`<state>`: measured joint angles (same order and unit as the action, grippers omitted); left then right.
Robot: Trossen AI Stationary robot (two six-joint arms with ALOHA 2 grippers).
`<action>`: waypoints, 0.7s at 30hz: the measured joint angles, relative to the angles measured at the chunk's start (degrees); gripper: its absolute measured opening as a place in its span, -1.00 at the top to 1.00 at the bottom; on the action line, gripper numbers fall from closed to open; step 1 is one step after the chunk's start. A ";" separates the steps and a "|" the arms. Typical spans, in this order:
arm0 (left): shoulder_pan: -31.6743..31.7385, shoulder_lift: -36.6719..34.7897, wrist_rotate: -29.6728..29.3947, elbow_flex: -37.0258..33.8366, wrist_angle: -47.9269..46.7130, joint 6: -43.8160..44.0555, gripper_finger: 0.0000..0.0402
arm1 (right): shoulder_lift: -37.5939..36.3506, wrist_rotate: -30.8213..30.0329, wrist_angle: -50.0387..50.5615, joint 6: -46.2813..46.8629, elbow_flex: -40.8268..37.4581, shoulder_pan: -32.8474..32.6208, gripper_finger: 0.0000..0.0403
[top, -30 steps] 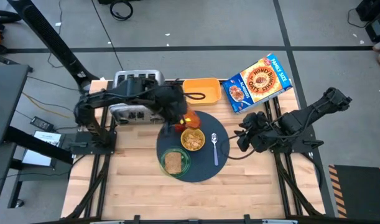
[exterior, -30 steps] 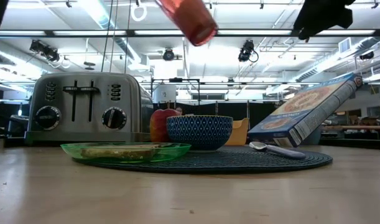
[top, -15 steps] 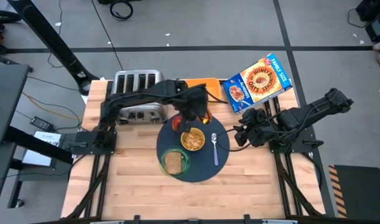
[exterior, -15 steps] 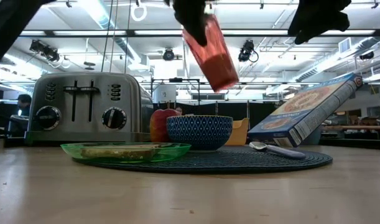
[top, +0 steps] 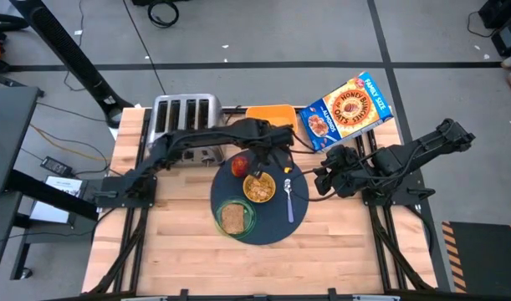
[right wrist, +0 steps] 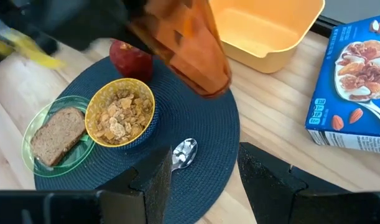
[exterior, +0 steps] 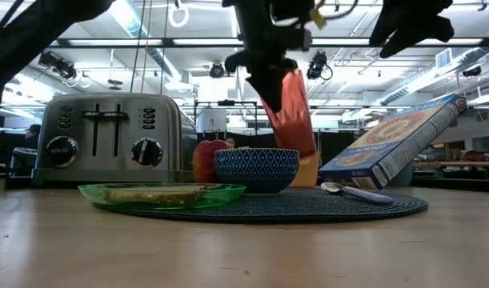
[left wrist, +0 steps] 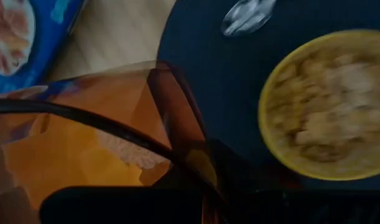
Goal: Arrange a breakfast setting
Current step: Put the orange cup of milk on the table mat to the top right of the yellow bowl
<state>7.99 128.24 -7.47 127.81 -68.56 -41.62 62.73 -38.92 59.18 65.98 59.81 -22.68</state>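
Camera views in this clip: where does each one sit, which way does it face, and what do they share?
High view: overhead, facing straight down; both arms show, left gripper over the mat.
Low view: table height, facing the room; amber cup hangs tilted above the bowl.
Left wrist view: on the left arm, facing down past the cup at the mat.
Right wrist view: on the right arm, its open fingers low in frame, facing the setting.
All four show the cereal bowl.
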 joint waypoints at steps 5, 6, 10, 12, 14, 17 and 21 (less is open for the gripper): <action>0.47 1.53 -1.74 -0.08 0.09 -0.15 0.92 | 0.01 0.02 -0.07 0.50 0.00 0.00 0.05; 0.58 1.73 -1.67 -0.09 0.03 -0.22 0.92 | 0.02 0.02 -0.11 0.52 0.00 0.00 0.05; 0.92 2.68 -1.00 -0.07 1.50 -0.75 0.92 | 0.03 0.02 -0.41 0.49 0.00 0.00 0.05; 1.12 3.13 0.30 -0.07 0.67 0.19 0.92 | 0.00 0.14 -0.42 0.52 0.00 0.00 0.05; 1.24 3.24 1.46 -0.09 0.69 0.41 0.92 | 0.04 0.43 -0.44 0.52 0.00 0.00 0.05; 1.39 3.24 1.49 -0.09 0.73 0.41 0.92 | 0.03 1.16 -0.44 0.52 0.00 0.00 0.05; 1.96 3.24 1.57 -0.09 0.75 0.41 0.92 | 0.02 1.18 -0.46 0.52 0.00 0.00 0.05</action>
<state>9.95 131.48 -5.89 127.72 -67.81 -41.21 62.74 -37.74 58.72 66.50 59.81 -22.68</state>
